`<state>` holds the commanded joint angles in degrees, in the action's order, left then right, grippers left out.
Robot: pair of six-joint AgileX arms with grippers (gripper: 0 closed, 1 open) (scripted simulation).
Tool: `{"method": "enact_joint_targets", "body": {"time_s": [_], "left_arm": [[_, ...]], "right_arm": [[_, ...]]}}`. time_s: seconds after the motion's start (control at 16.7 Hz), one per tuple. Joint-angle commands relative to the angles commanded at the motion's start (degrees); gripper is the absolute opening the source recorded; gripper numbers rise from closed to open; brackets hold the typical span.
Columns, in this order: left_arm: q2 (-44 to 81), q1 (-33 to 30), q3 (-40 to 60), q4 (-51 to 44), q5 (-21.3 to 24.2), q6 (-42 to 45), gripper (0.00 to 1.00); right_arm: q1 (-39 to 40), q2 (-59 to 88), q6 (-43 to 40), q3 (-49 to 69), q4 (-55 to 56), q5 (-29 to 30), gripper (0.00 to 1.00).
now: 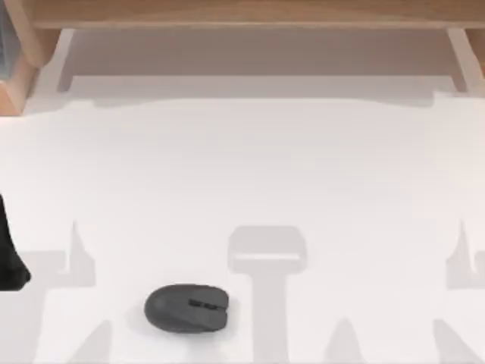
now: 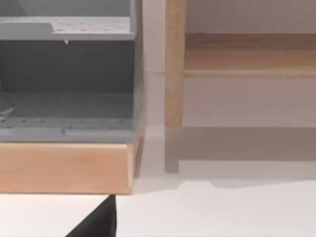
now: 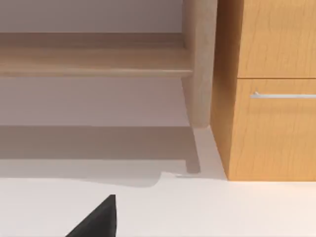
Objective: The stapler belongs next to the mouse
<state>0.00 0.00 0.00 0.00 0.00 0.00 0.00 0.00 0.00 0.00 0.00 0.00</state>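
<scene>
In the top view, the dark grey matte oval mouse (image 1: 186, 308) is seen lying on the white table (image 1: 250, 174), near the front edge, left of centre. A dark shape at the left edge is probably the left arm (image 1: 9, 258). In each wrist view, a black end effector tip is seen; its opening cannot be told.

The left hand (image 1: 9, 258) is cut off by the top view's left edge; each wrist view's edge crops a dark hand part.
</scene>
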Motion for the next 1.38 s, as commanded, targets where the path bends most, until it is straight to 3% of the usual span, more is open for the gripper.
{"method": "enact_joint_targets", "body": {"time_s": [0.42,1.08,1.38], "left_arm": [[9.25,4.14,6.47,-6.88,-0.04,1.38,1.00],[62.26,23.11,35.09,-39.78,-0.48,8.47,1.00],[79.42,29.39,45.17,-50.52,-0.38,10.80,1.00]], "right_arm": [[0.00,0.00,0.00,0.00,0.00,0.00,1.00],[0.00,0.00,0.00,0.00,0.00,0.00,1.00],[0.00,0.00,0.00,0.00,0.00,0.00,1.00]]}}
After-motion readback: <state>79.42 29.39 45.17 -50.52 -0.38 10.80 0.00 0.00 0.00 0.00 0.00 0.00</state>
